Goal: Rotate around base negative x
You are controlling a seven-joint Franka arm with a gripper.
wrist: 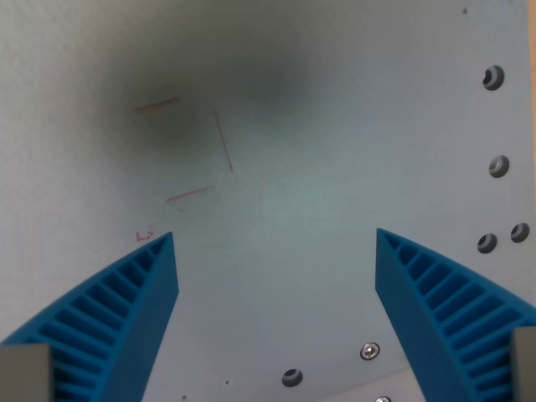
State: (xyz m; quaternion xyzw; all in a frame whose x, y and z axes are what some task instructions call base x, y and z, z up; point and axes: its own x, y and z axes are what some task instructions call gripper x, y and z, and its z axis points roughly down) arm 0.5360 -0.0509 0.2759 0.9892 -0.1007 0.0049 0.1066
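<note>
Hovering over pale tabletop [335, 100]: claw [276, 239], blue ribbed fingers [142, 293] spread wide, empty; red pen marks [222, 138] beyond left finger.

Two blue ribbed fingers [126, 322] of the gripper [276, 243] stand wide apart with nothing between them, over a pale grey table [335, 167]. Faint red pen marks [193, 151] lie on the surface toward the wrist view's left, under a dark soft shadow [209, 92]. Several round holes [498, 166] and a screw [369, 351] dot the right and lower edge.
</note>
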